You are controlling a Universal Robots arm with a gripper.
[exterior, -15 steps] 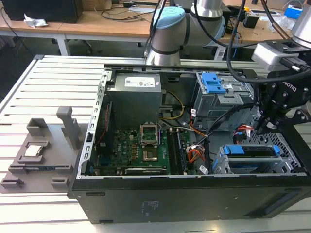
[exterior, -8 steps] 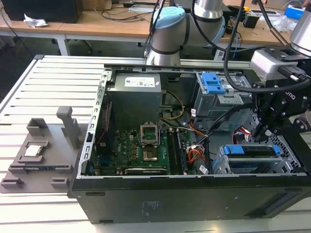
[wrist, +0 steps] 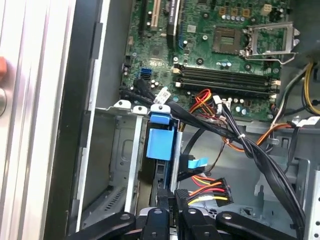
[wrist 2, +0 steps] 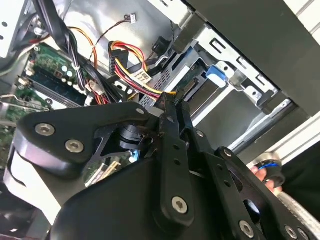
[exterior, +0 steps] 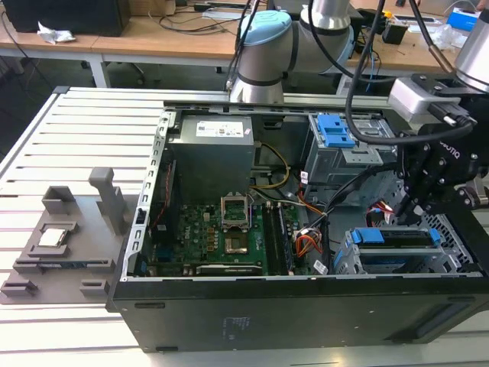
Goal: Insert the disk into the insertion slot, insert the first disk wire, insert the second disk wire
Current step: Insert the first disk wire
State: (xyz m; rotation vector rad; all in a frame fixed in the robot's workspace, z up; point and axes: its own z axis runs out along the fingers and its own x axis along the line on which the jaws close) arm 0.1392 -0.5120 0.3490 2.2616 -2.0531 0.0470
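One blue-framed disk (exterior: 393, 237) is seated in the perforated silver insertion slot (exterior: 458, 245); the hand (exterior: 403, 205) is held with fingers together.

My gripper (exterior: 412, 205) hangs inside the open computer case (exterior: 306, 306), over the low drive cage (exterior: 397, 261) at the exterior view's right. The disk (wrist: 161, 145) in its blue frame fills that bay, so I have no room below. Just beside me lies a red, yellow and black power plug (wrist: 210, 190). A thick black cable bundle (wrist: 245, 144) runs from the circuit board (wrist: 225, 50) past the cage. Both crowd that side. The other side is shut by the cage's metal wall (wrist: 126, 150) and the side of the case. The taller grey cage (exterior: 336, 157) stands near. Straight up, the case is open. Outside it, the slatted table (exterior: 84, 130) lies bare apart from a grey fixture (exterior: 69, 229).
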